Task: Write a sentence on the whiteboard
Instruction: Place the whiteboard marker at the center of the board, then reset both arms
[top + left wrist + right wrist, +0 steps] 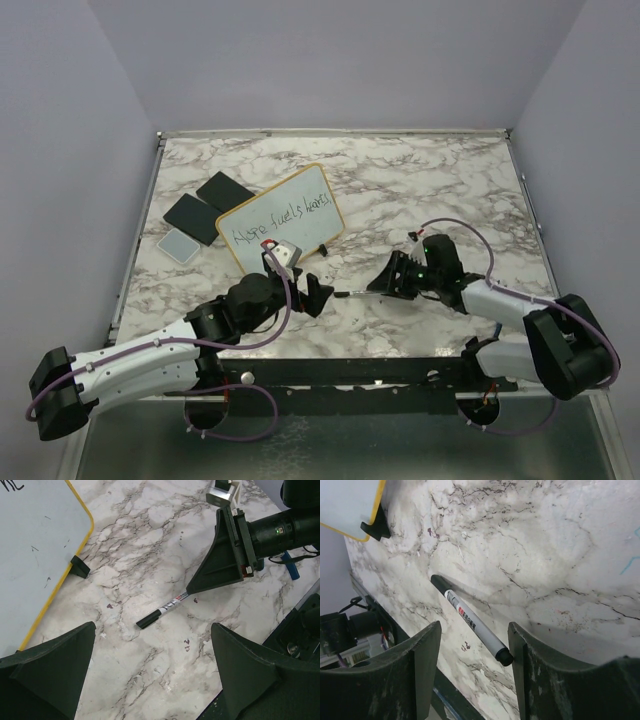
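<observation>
The whiteboard, a handwritten sentence across its face, sits angled at the left-centre of the marble bench. Just in front, a marker lies on the bench between the right arm's fingers, which stand parted and released around it. The left arm's fingers gape wide nearby, holding nothing.

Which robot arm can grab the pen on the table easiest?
Probably the right. The right gripper has open jaws either side of the thin grey marker pen with a black cap; the left gripper, open too, is short of it.
</observation>
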You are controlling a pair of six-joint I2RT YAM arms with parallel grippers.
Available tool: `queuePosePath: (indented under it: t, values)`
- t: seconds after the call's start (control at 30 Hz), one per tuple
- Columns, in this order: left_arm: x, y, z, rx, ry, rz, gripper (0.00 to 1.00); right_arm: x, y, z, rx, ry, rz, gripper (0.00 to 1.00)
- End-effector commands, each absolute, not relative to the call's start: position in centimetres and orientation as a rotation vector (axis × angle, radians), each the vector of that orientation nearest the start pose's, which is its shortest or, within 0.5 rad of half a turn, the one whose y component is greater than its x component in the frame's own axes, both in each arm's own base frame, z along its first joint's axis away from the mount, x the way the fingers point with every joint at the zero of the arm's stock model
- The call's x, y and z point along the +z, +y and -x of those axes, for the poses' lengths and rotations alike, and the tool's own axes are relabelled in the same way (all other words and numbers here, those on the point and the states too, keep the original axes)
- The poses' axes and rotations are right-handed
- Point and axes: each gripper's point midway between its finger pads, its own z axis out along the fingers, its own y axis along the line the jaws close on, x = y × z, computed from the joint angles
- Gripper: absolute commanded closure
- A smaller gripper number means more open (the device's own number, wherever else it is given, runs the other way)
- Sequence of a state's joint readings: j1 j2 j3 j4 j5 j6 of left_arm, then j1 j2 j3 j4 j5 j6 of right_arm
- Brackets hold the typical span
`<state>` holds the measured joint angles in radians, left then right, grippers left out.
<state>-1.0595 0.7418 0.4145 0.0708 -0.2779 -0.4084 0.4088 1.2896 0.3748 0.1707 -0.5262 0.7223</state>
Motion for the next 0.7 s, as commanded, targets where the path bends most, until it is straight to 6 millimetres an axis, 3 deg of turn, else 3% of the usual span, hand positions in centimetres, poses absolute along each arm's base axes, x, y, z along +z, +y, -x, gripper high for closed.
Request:
queuePosePath:
  t: [0.0, 0.23, 0.37, 0.53, 0.67]
  values:
    - [17.4, -25.1, -18.1, -0.780, 1.854, -0.377, 0.01, 3.6, 19.1, -21.4, 0.957, 2.516, -0.159, 0.38]
    - [17.1, -24.6, -19.1, -0.739, 1.901, -0.331, 0.01, 4.8, 15.7, -22.1, 0.698, 2.510, -0.270, 0.32]
    - [18.3, -24.9, -19.8, -0.755, 1.903, -0.304, 0.01, 6.7, 13.6, -22.8, 0.570, 2.447, -0.316, 0.30]
    - [20.5, -24.5, -21.2, -0.700, 1.927, -0.284, 0.01, 11.4, 11.3, -24.2, 0.456, 2.289, -0.340, 0.29]
    - [24.0, -23.6, -23.6, -0.634, 1.891, -0.281, 0.01, 15.7, 9.6, -25.3, 0.390, 2.131, -0.337, 0.27]
